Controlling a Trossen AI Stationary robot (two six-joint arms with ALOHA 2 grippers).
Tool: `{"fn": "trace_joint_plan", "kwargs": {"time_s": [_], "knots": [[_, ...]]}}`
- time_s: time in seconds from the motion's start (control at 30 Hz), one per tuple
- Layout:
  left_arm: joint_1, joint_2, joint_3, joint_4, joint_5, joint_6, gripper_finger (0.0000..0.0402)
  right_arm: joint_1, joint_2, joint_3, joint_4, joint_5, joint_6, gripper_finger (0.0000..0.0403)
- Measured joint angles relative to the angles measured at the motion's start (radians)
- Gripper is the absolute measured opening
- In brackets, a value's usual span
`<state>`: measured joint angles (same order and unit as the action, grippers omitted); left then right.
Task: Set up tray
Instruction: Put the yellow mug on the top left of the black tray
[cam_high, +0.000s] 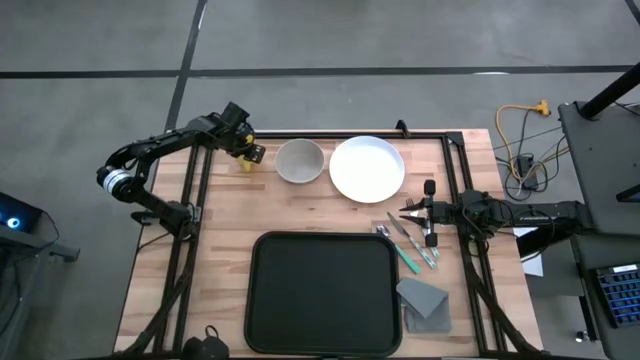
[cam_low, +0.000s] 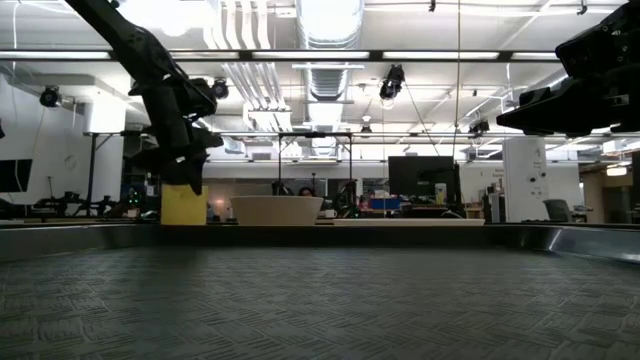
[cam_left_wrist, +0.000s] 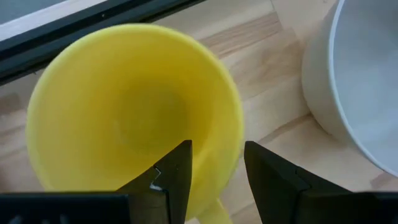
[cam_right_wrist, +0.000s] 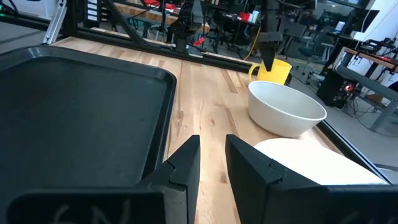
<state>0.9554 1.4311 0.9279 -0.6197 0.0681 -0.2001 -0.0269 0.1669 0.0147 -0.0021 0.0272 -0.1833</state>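
Tray, black, rimmed, bare, flat on the wooden surface at its near middle. Beyond the tray's far edge: white plate, white bowl beside it, then yellow cup farthest toward the left arm; off the tray's right side lie cutlery and a grey folded napkin. Left claw straddles the cup's rim, one finger inside and one outside, part open; right claw hovers past the tray's far right corner by the cutlery, narrow gap, holding nothing.
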Motion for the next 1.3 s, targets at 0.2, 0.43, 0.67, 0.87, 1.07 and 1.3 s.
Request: {"fn": "trace_joint_plan", "kwargs": {"time_s": [0.2, 0.43, 0.67, 0.87, 1.07, 1.3], "knots": [[-0.001, 0.0, 0.0, 0.003, 0.001, 0.0, 0.0132, 0.0, 0.0, 0.0, 0.0, 0.0, 0.0, 0.0068], [-0.001, 0.0, -0.005, 0.007, 0.003, 0.091, 0.0132, 0.0, 0.0, 0.0, 0.0, 0.0, 0.0, 0.0068], [-0.006, 0.0, -0.021, 0.006, 0.003, 0.144, 0.0102, 0.0, 0.0, 0.0, 0.0, 0.0, 0.0, 0.0068], [-0.006, -0.003, -0.037, 0.011, -0.003, 0.204, 0.0012, 0.0, 0.0, 0.0, 0.0, 0.0, 0.0, 0.0068], [-0.007, -0.001, -0.016, 0.0, 0.001, 0.215, 0.0004, 0.0, 0.0, 0.0, 0.0, 0.0, 0.0, 0.0068], [-0.065, -0.005, 0.02, -0.027, 0.016, 0.24, 0.0001, 0.0, 0.0, 0.0, 0.0, 0.0, 0.0, 0.0068]]}}
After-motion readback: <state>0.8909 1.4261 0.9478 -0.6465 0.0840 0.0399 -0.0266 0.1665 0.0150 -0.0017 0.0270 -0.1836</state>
